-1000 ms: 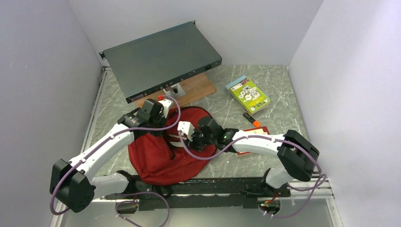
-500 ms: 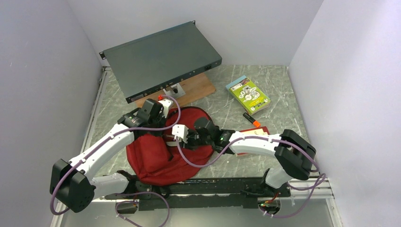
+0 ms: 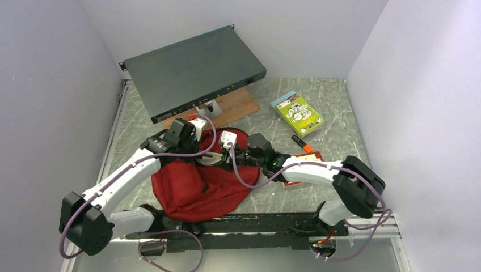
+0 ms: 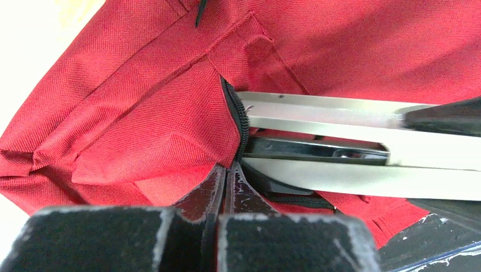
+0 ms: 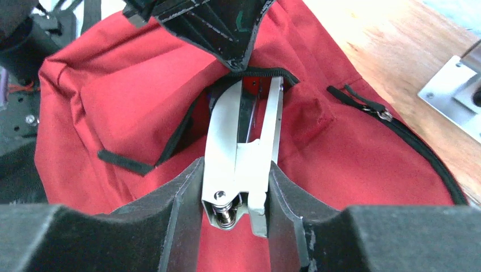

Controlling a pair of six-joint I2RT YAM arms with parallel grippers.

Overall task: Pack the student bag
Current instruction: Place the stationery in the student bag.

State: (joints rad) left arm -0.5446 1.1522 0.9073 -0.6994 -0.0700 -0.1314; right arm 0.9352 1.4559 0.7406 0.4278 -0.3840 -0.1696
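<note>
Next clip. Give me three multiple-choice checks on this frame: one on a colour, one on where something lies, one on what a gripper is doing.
1. What colour is the bag?
A. blue
B. black
C. red

2. Where is the green book?
A. inside the bag
B. on the table, to the right of the bag and farther back
C. between the left fingers

3. What are the right fingers doing?
A. hanging open over the table
B. shut on a silver tool
C. shut on the green book

Answers:
1 C: red cloth shows in every view.
2 B: the book lies flat on the table, apart from the bag.
3 B: the right fingers clamp the silver tool, whose tip sits in the bag's opening; the left fingers pinch the zipper edge.
</note>
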